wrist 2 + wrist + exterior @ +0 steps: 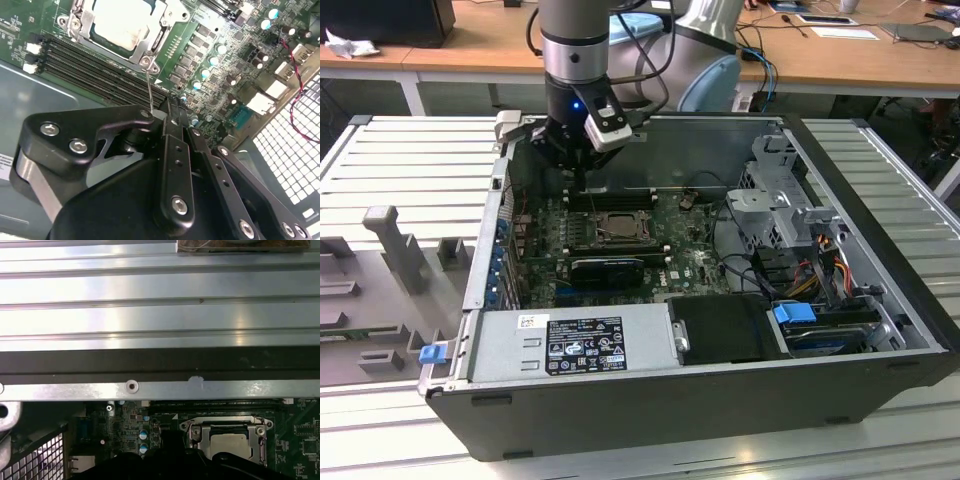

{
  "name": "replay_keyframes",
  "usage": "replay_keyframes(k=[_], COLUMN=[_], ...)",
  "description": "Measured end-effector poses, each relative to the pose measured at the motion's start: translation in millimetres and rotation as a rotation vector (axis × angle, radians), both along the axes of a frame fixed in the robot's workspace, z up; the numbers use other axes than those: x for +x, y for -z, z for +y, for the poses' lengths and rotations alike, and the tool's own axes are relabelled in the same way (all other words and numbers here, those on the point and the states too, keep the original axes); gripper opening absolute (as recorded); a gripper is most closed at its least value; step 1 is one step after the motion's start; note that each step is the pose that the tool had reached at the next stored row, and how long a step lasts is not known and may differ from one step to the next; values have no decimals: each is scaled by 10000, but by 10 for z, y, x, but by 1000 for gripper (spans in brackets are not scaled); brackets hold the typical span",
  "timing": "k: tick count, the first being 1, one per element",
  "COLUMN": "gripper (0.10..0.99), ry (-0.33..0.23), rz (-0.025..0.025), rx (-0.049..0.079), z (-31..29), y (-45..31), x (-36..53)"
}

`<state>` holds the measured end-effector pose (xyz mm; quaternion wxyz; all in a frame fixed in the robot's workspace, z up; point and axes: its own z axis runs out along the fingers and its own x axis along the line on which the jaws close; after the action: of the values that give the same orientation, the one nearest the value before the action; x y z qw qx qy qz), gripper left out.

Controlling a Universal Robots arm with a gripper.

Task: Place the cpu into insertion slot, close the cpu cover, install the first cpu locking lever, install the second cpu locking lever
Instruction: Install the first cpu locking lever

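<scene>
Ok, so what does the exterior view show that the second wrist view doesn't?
Exterior view, not the second wrist view: the whole computer case, the grey power box at its front, the wooden desks behind, and the arm above.

Second wrist view, more clearly than the exterior view: a thin metal lever reaching from the gripper to the socket.

Both: the gripper, the silvery chip sitting in the socket, and the green board.
</scene>
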<state>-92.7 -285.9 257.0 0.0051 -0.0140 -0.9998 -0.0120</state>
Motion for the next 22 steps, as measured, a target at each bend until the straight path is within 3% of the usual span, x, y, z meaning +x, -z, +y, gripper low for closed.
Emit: replay_keyframes(k=[22], gripper=[106], ry=[0], rz=[0], rx=[1], z=[0], y=[0], x=[126])
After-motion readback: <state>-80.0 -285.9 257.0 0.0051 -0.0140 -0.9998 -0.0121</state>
